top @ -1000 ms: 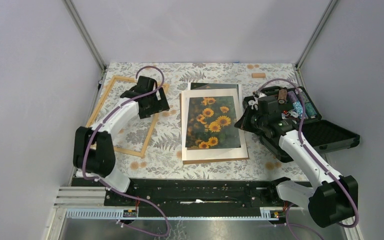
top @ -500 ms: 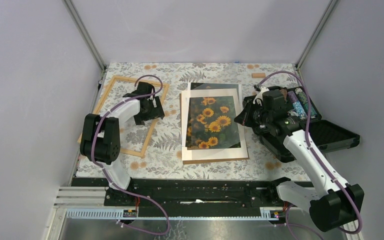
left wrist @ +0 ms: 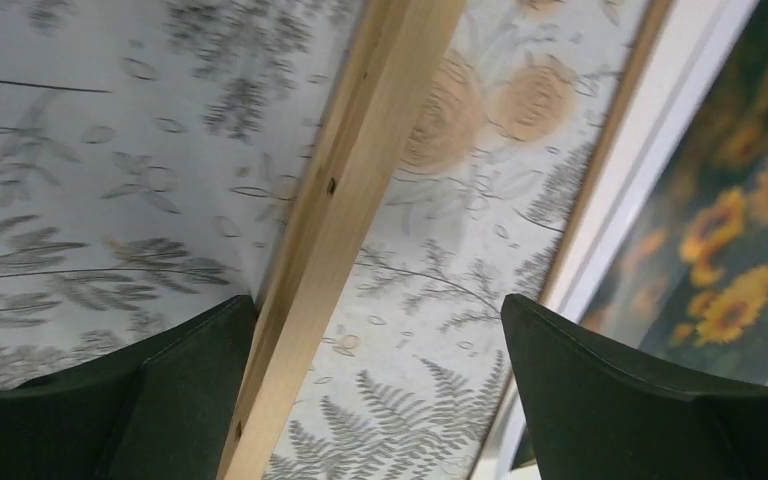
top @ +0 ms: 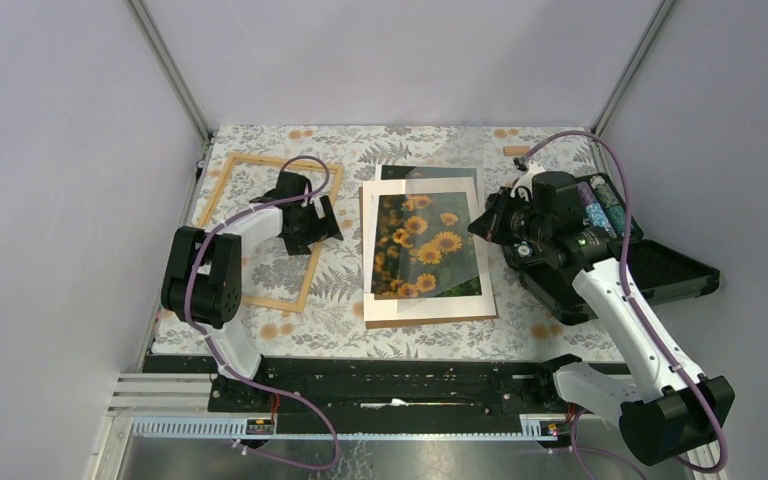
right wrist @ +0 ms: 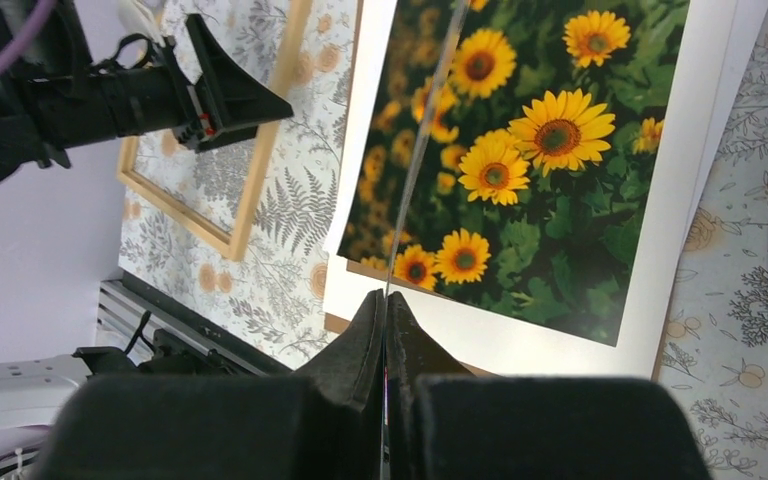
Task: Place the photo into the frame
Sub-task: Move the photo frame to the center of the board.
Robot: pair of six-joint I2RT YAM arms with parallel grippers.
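The sunflower photo lies in a white mat on a brown board at mid table; it also shows in the right wrist view. My right gripper is shut on the right edge of a thin clear sheet and holds it tilted above the photo. In the right wrist view the sheet runs edge-on out of the gripper. The light wooden frame lies flat at the left. My left gripper is open and low, with its fingers on either side of the frame's right rail.
An open black case holding patterned rolls stands at the right, just behind my right arm. A small wooden block lies at the back right. The table has a floral cloth. Walls close in the left, right and back sides.
My right gripper has risen, lifting the clear sheet's right edge so that it tilts up off the photo. My left gripper has shifted slightly right and lower over the frame's right rail.
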